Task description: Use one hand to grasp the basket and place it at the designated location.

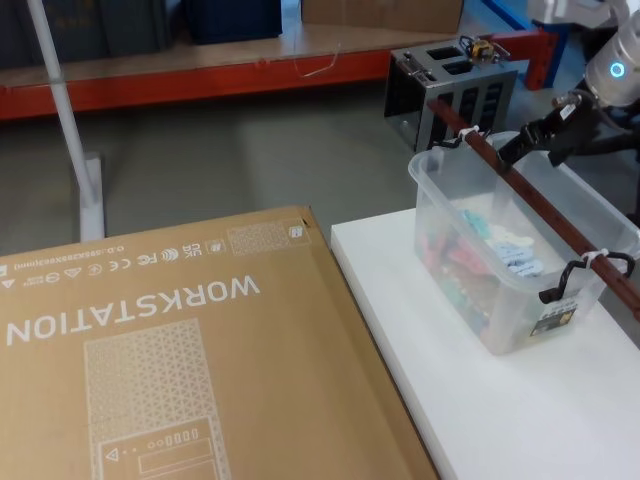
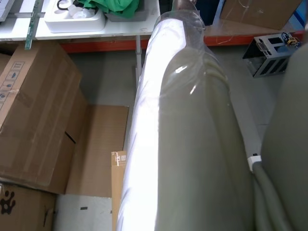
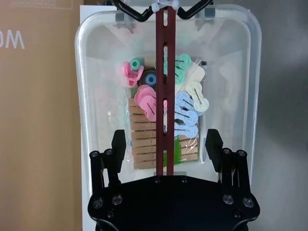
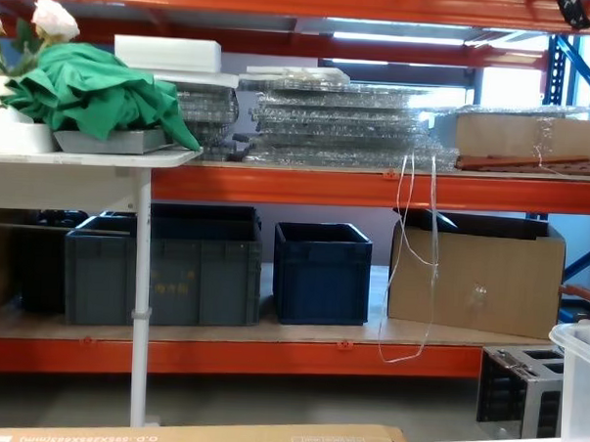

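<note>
The basket (image 1: 500, 300), a clear plastic tub holding pastel and wooden clothes pegs, stands on the white table (image 1: 520, 420) at the right. A thin reddish-brown bar handle (image 1: 540, 205) runs along its top, tied on with white ties. My right gripper (image 1: 515, 148) hovers over the middle part of the handle. In the right wrist view this gripper (image 3: 166, 139) is open, its black fingers (image 3: 119, 144) apart on either side of the handle (image 3: 165, 72), above the basket (image 3: 84, 96). The basket's corner (image 4: 581, 390) shows at the chest view's right edge.
A large brown cardboard box (image 1: 170, 370) printed WORKSTATION lies left of the table, close to its edge. A grey metal case (image 1: 450, 90) stands on the floor behind the basket. A white pole (image 1: 70, 120) rises at far left. Dark crates (image 4: 322, 271) sit on the back shelf.
</note>
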You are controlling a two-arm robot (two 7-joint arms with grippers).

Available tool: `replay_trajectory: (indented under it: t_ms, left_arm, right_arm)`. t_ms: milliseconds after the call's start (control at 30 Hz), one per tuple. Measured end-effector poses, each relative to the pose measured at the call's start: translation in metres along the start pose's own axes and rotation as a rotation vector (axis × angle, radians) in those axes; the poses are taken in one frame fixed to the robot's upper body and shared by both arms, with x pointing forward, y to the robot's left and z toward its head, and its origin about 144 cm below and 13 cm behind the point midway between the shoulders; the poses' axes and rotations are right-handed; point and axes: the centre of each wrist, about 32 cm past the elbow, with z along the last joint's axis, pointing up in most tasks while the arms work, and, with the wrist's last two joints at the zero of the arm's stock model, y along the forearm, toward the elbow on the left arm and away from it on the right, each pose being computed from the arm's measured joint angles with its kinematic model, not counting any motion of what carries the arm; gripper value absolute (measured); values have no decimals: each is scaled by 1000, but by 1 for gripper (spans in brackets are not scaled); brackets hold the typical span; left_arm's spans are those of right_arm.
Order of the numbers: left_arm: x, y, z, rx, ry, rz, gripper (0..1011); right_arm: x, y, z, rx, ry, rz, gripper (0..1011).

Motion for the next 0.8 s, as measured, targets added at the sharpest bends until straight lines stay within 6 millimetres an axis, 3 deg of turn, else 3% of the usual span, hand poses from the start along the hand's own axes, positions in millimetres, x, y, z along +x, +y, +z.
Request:
replay_trajectory:
  t_ms: [800]
  left_arm:
    - [0,0,0,0,0,0,0]
  right_arm:
    - [2,26,2,2,-15,69,1000]
